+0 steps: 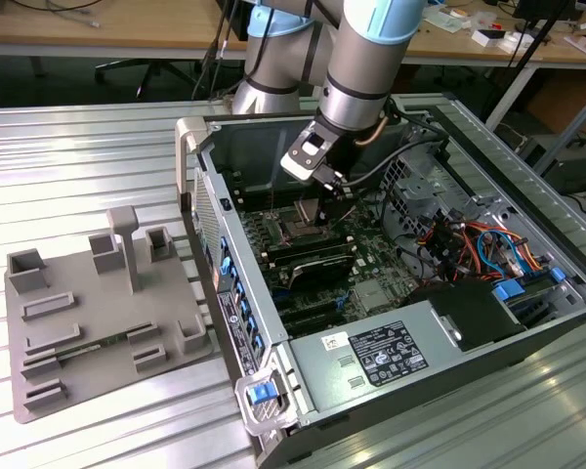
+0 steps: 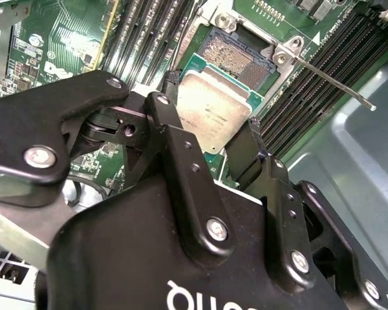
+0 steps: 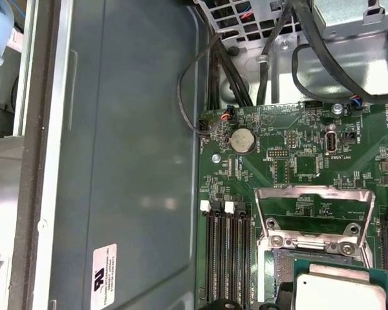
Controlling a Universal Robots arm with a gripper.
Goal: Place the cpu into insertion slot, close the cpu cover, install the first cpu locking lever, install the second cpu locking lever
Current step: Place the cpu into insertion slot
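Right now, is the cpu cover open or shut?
Open: the cpu cover stands swung back off the insertion slot, whose pin field lies bare, with the cpu not yet seated.

In the second wrist view the pincer (image 2: 212,103) is clamped on the cpu (image 2: 210,119). Its black fingers (image 2: 181,155) and body cover the chip's near edge and corner. The cpu in turn hides the near part of the insertion slot (image 2: 236,55), so only the far part of the pin field can be seen.

In the first wrist view the picture's edge cuts off the cpu (image 3: 339,290), leaving one strip of its metal top. Most of the insertion slot (image 3: 281,265) is hidden beneath the chip.

In the exterior view the arm's wrist block (image 1: 313,151) is above the fingers and the chip. The insertion slot (image 1: 303,223) is too small for its pins to be made out. The picture's edge cuts off the near corner of the computer case (image 1: 244,293).
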